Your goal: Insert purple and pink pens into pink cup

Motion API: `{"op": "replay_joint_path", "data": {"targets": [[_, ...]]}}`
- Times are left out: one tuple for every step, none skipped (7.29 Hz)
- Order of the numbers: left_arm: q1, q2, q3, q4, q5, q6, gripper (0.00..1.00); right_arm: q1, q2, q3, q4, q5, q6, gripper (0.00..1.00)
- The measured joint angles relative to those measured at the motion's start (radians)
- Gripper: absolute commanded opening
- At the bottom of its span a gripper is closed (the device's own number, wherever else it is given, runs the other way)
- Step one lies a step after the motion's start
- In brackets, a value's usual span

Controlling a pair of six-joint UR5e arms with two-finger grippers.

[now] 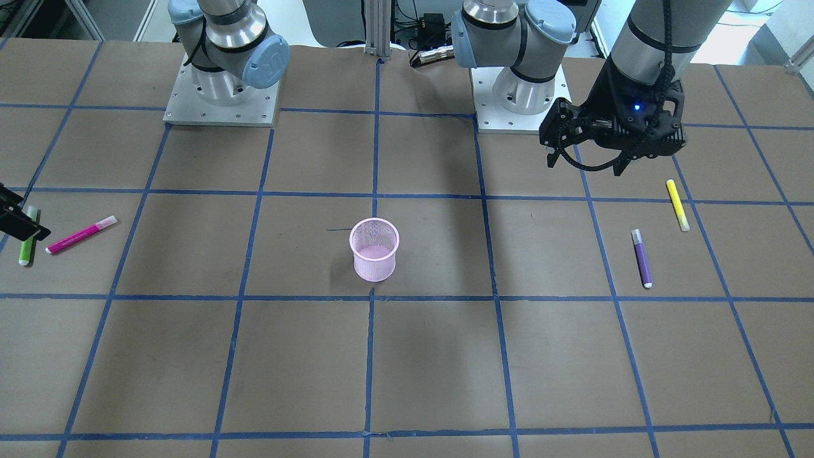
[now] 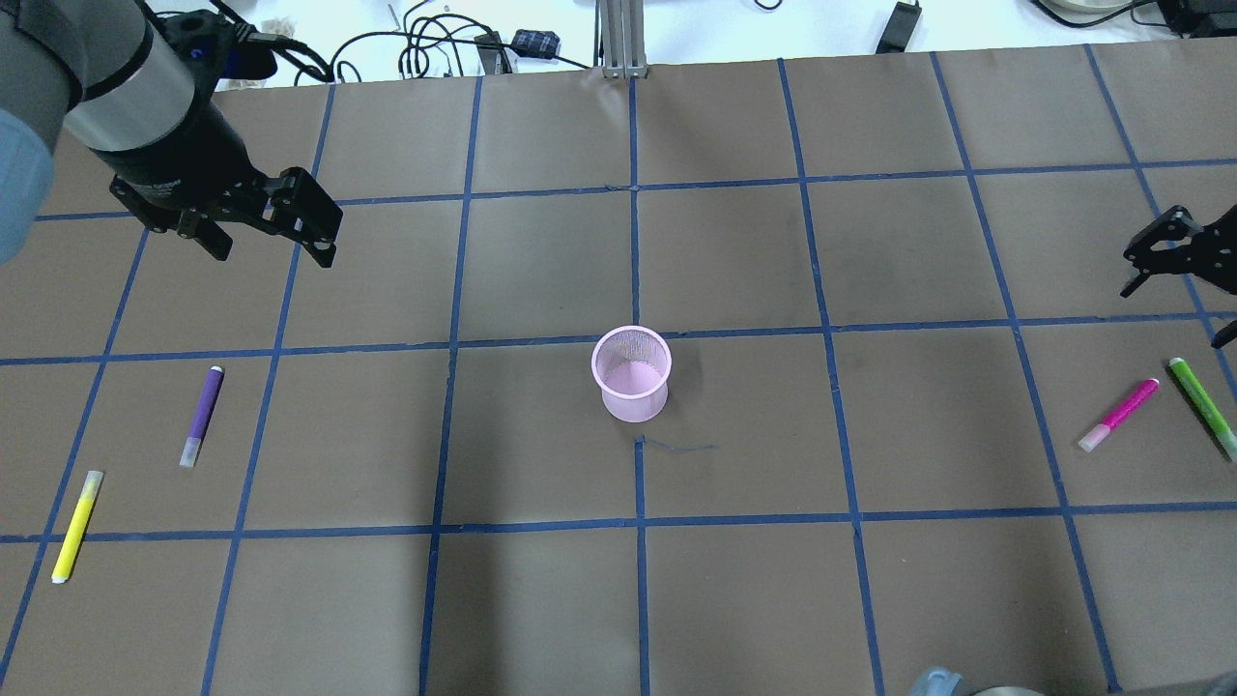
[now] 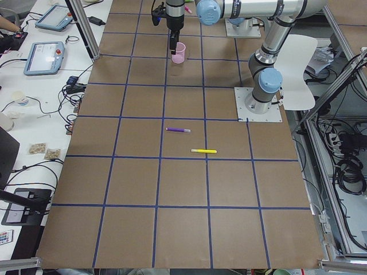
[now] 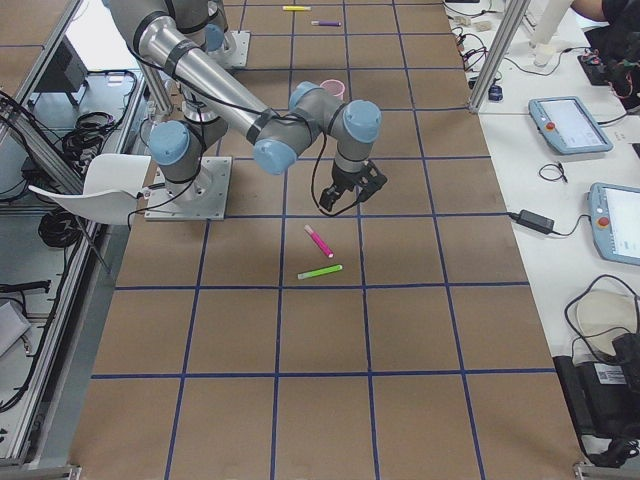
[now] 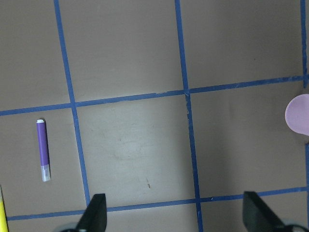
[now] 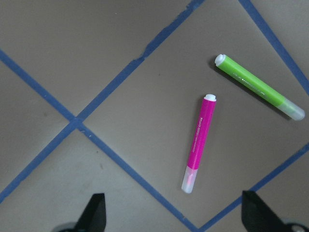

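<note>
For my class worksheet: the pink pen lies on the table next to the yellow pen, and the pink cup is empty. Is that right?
Not quite: the pink pen lies next to the green pen, as the overhead view shows. The pink cup is empty.

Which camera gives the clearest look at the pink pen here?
The right wrist camera: the pink pen lies large, whole and unobstructed. Overhead, front and right-side views show it small; the left-side view, a distant speck at most; the left wrist camera, nothing.
</note>
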Motion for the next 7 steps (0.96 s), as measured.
{"op": "replay_joint_path", "data": {"targets": [[0.038, 0.002, -0.006, -0.001, 0.0, 0.076, 1.0, -0.015, 0.044, 0.001, -0.041, -0.004, -0.014, 1.0], [0.088, -0.001, -0.016, -0.001, -0.004, 0.175, 1.0, -0.022, 0.082, 0.002, -0.072, -0.009, -0.018, 1.0], [0.139, -0.009, -0.039, 0.0, -0.007, 0.272, 1.0, -0.025, 0.112, 0.002, -0.094, -0.013, -0.015, 1.0], [0.197, -0.017, -0.083, 0.014, -0.013, 0.343, 1.0, -0.025, 0.14, 0.002, -0.117, -0.019, -0.009, 0.91], [0.257, -0.029, -0.134, 0.049, -0.02, 0.374, 1.0, -0.026, 0.169, 0.003, -0.135, -0.026, 0.002, 0.9], [0.304, -0.046, -0.173, 0.087, -0.02, 0.383, 1.0, -0.026, 0.192, 0.006, -0.142, -0.029, 0.009, 0.9], [0.331, -0.069, -0.193, 0.11, -0.019, 0.371, 1.0, -0.026, 0.204, 0.014, -0.145, -0.031, 0.013, 0.9]]}}
